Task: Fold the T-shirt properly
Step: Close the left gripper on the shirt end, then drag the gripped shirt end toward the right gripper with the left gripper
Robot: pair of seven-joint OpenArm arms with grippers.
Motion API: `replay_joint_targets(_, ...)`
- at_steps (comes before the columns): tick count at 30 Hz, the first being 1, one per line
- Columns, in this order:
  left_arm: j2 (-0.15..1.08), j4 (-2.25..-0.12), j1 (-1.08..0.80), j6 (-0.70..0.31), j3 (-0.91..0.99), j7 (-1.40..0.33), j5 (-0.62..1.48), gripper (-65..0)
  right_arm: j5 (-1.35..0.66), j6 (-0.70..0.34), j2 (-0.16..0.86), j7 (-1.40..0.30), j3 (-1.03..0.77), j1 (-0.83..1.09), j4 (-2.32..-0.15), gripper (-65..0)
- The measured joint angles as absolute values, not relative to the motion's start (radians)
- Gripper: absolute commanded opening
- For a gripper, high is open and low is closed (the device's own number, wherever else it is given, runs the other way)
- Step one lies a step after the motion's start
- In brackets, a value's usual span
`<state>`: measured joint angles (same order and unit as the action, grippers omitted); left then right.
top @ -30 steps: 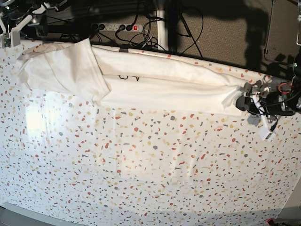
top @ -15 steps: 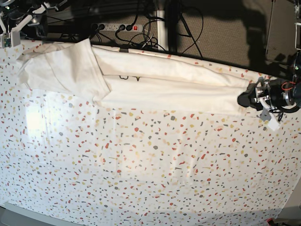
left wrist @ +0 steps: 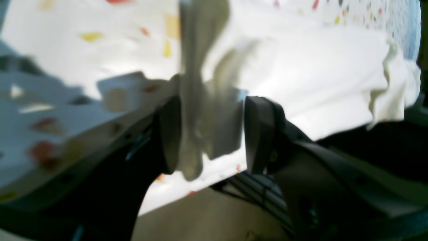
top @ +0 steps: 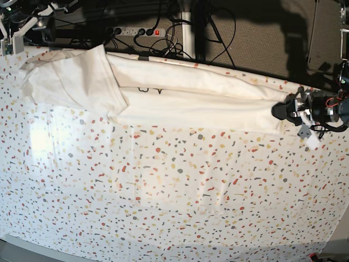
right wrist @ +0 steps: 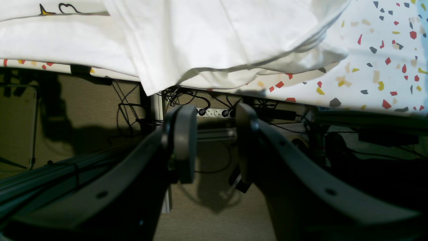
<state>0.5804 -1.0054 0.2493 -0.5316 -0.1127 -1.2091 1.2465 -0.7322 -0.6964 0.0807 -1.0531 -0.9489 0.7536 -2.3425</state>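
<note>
**Along the far edge: shirt stretched, left jaws on the cloth**

Across the far edge of the table, base view: the T-shirt lies in a long narrow band, running from the far left corner toward the right edge. A folded flap with a sleeve overlaps its left part. A sliver of dark print shows at a crease near mid-length. The left gripper sits at the shirt's right end, touching the bunched cloth. The right gripper is off past the far left corner, barely in view here.

Left wrist view: blurred. A gathered strip of white cloth runs between the left gripper fingers; the jaws stand fairly wide around the bunch. Speckled table covering lies beyond.

Right wrist view: right gripper hangs off the table's edge, jaws spread partway, nothing between them. The shirt's flap drapes over that edge, apart from the fingers. Cables and a power strip show below.
</note>
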Motion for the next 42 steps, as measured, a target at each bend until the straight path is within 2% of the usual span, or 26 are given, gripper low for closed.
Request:
replay_joint_targets(5,0.568,-1.003,0.238,-0.588,-0.117,-1.247,1.365,-35.5,-0.733,-0.696,0.081,-1.053,-0.949,0.753,-2.342,-44.7)
replay_joint_targets(15,0.571,-1.003,0.250,-0.588,-0.117,-1.230,1.340,-37.5,-0.733,-0.696,0.081,-1.053,-0.949,0.754,-2.342,-44.7)
replay_joint_targets(17,0.574,-1.003,0.249,-0.588,-0.117,-1.231,1.339,-46.3,-0.733,-0.696,0.081,-1.053,-0.949,0.754,-2.342,-44.7)
replay_joint_targets(20,0.577,-1.003,0.249,-0.592,-0.117,-1.226,1.338,-65.0,-0.733,-0.696,0.081,-1.053,-0.949,0.754,-2.342,-44.7)
replay_joint_targets(30,0.576,-1.055,0.250,-0.593,-0.117,-1.238,1.336,-65.0,-0.733,-0.696,0.080,-1.053,-0.949,0.754,-2.342,-44.7)
replay_joint_targets(37,0.576,-1.271,0.246,-0.595,-0.117,-1.343,1.387,-65.0,-0.788,-0.696,0.080,-1.054,-0.949,0.752,-2.342,-44.7)
replay_joint_targets(39,0.574,-1.354,0.231,-0.556,-0.117,-1.347,1.386,-65.0,-0.787,-0.696,0.080,-1.053,-0.949,0.752,-2.342,-44.7)
replay_joint_targets(42,0.543,-1.478,0.191,-0.558,-0.115,-1.367,1.382,-65.0,-0.788,-0.696,0.080,-1.054,-0.949,0.751,-2.342,-44.7)
